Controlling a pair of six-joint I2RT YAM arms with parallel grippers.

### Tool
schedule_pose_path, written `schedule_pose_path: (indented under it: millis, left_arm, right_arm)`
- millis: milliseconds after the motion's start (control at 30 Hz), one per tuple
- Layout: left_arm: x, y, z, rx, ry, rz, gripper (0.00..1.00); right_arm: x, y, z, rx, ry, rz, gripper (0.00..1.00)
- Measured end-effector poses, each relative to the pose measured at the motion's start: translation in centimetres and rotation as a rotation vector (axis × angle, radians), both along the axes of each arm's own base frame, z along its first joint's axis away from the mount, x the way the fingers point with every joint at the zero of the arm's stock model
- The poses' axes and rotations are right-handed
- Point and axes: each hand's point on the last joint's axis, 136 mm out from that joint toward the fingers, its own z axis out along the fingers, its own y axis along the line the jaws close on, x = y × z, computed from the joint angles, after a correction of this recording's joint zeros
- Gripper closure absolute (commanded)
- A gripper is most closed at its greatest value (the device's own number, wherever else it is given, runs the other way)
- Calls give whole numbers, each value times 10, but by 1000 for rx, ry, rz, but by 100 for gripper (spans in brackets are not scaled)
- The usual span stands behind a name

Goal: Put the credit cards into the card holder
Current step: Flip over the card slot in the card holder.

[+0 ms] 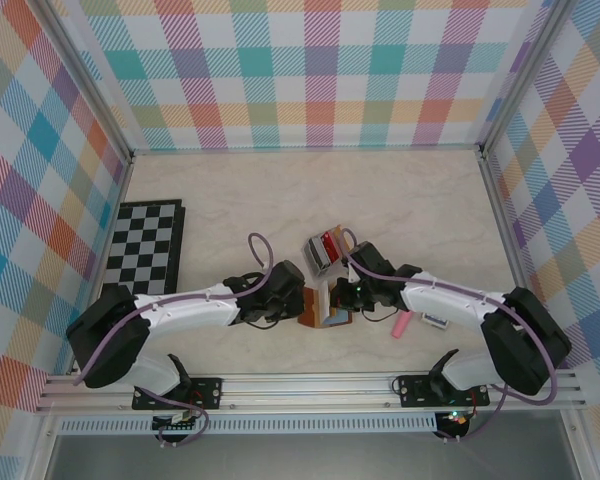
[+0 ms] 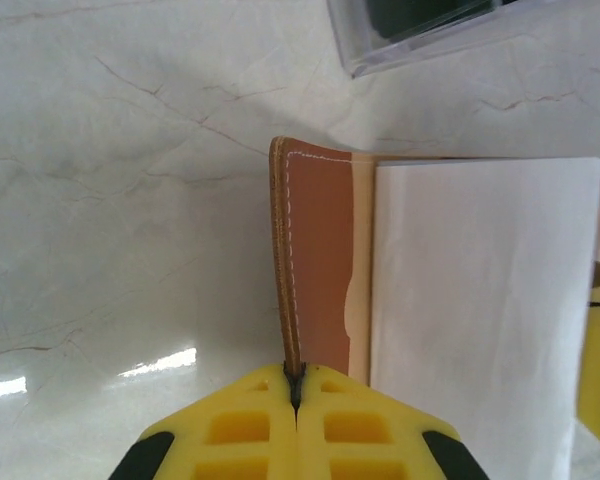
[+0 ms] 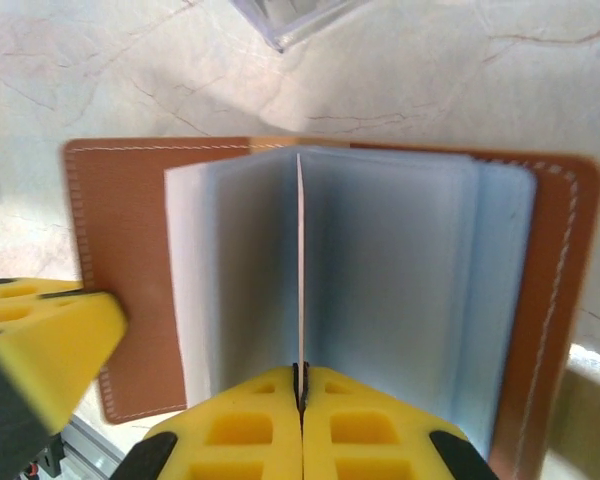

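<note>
The brown leather card holder (image 1: pixel 311 312) stands open between my two arms, in front of the clear rack. My left gripper (image 1: pixel 300 300) is shut on the edge of its brown cover (image 2: pixel 320 260), which runs straight out of the yellow fingertips (image 2: pixel 295 385). In the right wrist view the card holder (image 3: pixel 130 250) shows its pale blue sleeves fanned out. My right gripper (image 3: pixel 300 385) is shut on a thin whitish sheet (image 3: pixel 300 260) seen edge-on among those sleeves. Whether that sheet is a credit card or a sleeve, I cannot tell. A yellow finger of the left gripper (image 3: pixel 40 335) pinches the left cover.
A clear plastic rack (image 1: pixel 325 250) with upright red cards stands just behind the holder. A folded chessboard (image 1: pixel 145 245) lies at the left. A pink object (image 1: pixel 402 324) and a small white item (image 1: pixel 435 322) lie beside the right arm. Checked walls close three sides.
</note>
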Motion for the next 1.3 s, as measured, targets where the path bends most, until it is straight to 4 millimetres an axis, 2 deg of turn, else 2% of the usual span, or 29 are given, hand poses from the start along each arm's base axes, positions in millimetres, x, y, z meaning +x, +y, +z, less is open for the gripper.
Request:
schedule_pose_path:
  millis: [167, 333, 500, 700, 800, 967, 1033, 1133, 1300]
  left_arm:
    - [-1, -3, -8, 0, 14, -7, 100]
    - [0, -5, -10, -12, 12, -7, 100]
    - [0, -9, -8, -29, 12, -13, 100]
    - [-1, -9, -12, -25, 18, -14, 100]
    - [-1, -5, -14, -10, 20, -9, 88]
    - [-3, 7, -16, 26, 19, 22, 64]
    - [-3, 13, -13, 31, 10, 38, 61]
    - [-1, 18, -4, 23, -18, 57, 51]
    - [2, 19, 3, 15, -42, 66, 51]
  right_arm:
    - [2, 2, 16, 37, -35, -4, 94]
    - [2, 2, 16, 41, -35, -3, 94]
    - [1, 4, 9, 35, -13, 1, 94]
    - [-4, 6, -11, -11, 31, 12, 95]
    - [-4, 4, -19, -33, 47, 5, 96]
    - [-4, 5, -21, -33, 57, -7, 96]
    - [-4, 5, -21, -33, 58, -9, 96]
    - [-3, 5, -22, -35, 58, -12, 96]
    - [-3, 4, -22, -36, 59, -12, 95]
